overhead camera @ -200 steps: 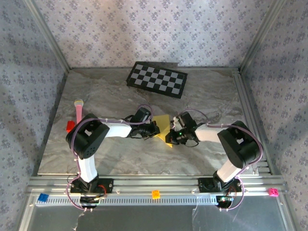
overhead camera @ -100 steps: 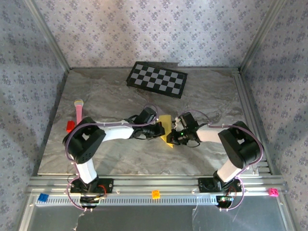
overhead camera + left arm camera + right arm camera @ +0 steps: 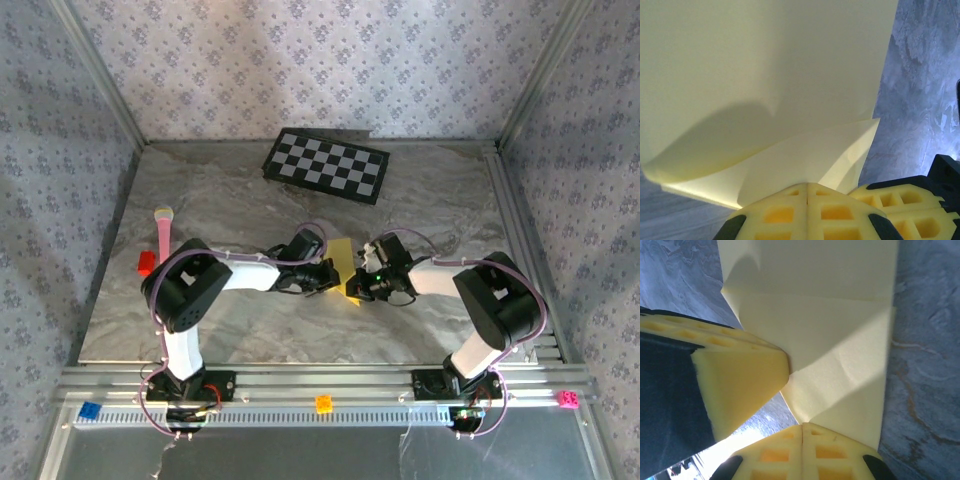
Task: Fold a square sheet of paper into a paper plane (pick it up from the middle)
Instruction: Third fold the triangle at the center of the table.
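The square sheet of paper (image 3: 345, 262) lay on the marbled table (image 3: 230, 200), on the near side of the checkerboard (image 3: 325, 166). It was well apart from the board and roughly in line with its right half. The sheet was already creased, with one layer folded over another and a flap curling up off the surface. The left gripper (image 3: 326, 280) met the sheet on the side below the checkerboard's left half and the right gripper (image 3: 357, 286) met it on the opposite side, so the yellow paper sat between them. The left gripper's pads (image 3: 780, 212) were pressed almost together, right at the raised flap's edge. The right gripper's pads (image 3: 835, 457) were likewise clenched against the sheet's near corner. Whether either pair actually pinched paper could not be told. From the right wrist, the left gripper's foam tip touched a crease. A pink stick (image 3: 163, 232) and a red block (image 3: 146, 262) lay far left of the checkerboard, nearer the arms.
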You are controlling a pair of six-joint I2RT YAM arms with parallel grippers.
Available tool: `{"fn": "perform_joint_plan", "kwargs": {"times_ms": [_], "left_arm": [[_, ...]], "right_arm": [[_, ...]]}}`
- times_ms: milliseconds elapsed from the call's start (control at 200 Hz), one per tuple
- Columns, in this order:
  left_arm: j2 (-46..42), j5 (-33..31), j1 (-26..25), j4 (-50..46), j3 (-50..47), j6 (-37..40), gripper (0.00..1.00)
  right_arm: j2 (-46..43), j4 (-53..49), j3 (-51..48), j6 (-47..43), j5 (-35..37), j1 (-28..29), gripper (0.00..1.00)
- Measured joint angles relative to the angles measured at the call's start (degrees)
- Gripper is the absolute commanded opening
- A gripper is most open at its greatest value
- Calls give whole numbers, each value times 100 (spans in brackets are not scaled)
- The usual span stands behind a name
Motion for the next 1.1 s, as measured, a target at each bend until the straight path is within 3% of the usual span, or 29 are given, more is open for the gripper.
{"fn": "perform_joint_plan", "kwargs": {"times_ms": [520,900,1099], "left_arm": [[-68,195,621,-138,-57,94,2],[-68,236,675,-153,-57,258,2],[-68,232,678,-153,-57,280,1]], "right_arm": [[2,63,-9,0,33,-11,0],[-232,-243,15,20,57,-2,0],[-195,-485,516,15,55,66,0]]}}
